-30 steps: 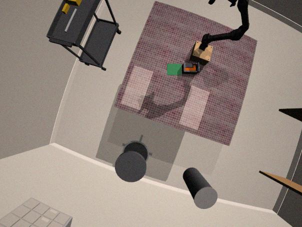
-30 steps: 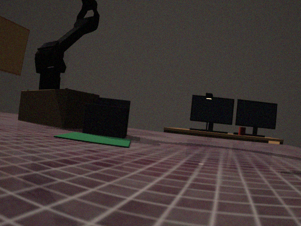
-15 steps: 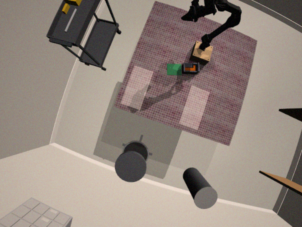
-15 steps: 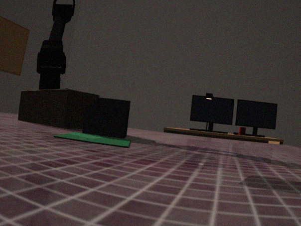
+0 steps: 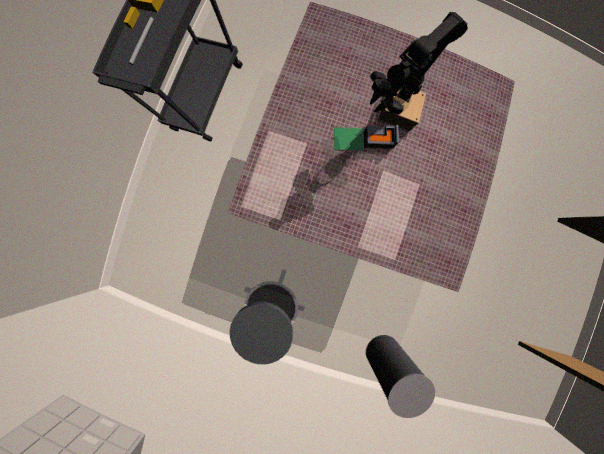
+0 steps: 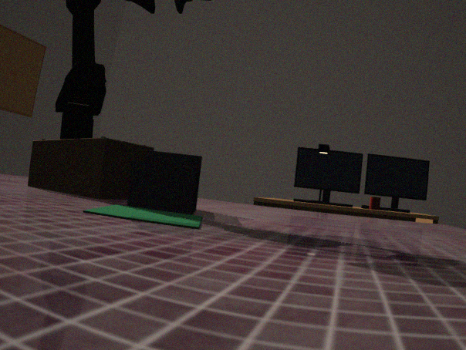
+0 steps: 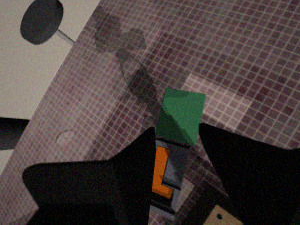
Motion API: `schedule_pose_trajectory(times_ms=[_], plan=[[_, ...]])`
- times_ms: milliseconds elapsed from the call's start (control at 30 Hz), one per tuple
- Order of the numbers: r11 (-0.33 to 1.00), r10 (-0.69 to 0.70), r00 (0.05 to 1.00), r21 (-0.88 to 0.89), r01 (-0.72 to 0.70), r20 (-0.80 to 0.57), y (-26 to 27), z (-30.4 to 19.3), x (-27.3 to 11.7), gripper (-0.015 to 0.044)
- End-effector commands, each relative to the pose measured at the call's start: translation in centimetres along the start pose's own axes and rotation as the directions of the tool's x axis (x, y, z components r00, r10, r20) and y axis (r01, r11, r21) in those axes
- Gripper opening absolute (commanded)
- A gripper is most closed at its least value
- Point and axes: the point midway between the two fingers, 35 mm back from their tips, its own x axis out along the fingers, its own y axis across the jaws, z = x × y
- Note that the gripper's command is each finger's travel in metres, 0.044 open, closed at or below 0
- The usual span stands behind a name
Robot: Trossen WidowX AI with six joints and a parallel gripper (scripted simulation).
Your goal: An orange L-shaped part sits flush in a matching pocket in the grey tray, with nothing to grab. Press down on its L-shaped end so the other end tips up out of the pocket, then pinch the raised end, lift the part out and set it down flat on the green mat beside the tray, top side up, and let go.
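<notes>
The orange L-shaped part point(image 5: 378, 137) point(image 7: 159, 171) lies in the pocket of the grey tray point(image 5: 398, 133) point(image 6: 166, 183) point(image 7: 176, 166); no raised end shows. Its L-shaped end is on the side away from the green mat point(image 5: 345, 138) point(image 6: 146, 215) point(image 7: 187, 109). The mat lies flat beside the tray and holds nothing. My gripper point(image 5: 374, 107) point(image 6: 167, 11) point(image 7: 176, 130) is partly open and empty, high above the mat and tray. In the wrist view the left finger hides the part's outer edge. The tray wall hides the part in the exterior view.
The arm's wooden base block point(image 5: 414, 109) point(image 6: 69, 166) point(image 7: 220, 217) stands close to the tray, on the side away from the pale patches on the checked table top. The arm's shadow crosses the mat's edge and the table top. A dark cart point(image 5: 200, 85) stands farther off.
</notes>
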Motion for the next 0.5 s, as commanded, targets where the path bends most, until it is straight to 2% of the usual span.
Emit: schedule_pose_trajectory(times_ms=[0, 167, 300, 367, 467], plan=[[0.918, 0.005, 0.98, -0.386, -0.084, -0.2, 3.7, -5.9, 2.8, 0.018], [0.657, -0.067, 0.922, -0.713, -0.247, -0.382, 6.1, -13.0, 4.4, 0.018], [0.369, -0.168, 0.861, -0.84, -0.397, -0.48, 6.6, -18.5, 4.9, 0.018], [0.317, -0.188, 0.85, -0.849, -0.422, -0.492, 6.5, -19.4, 4.9, 0.018], [0.317, -0.188, 0.85, -0.849, -0.422, -0.492, 6.5, -19.4, 4.9, 0.018]])
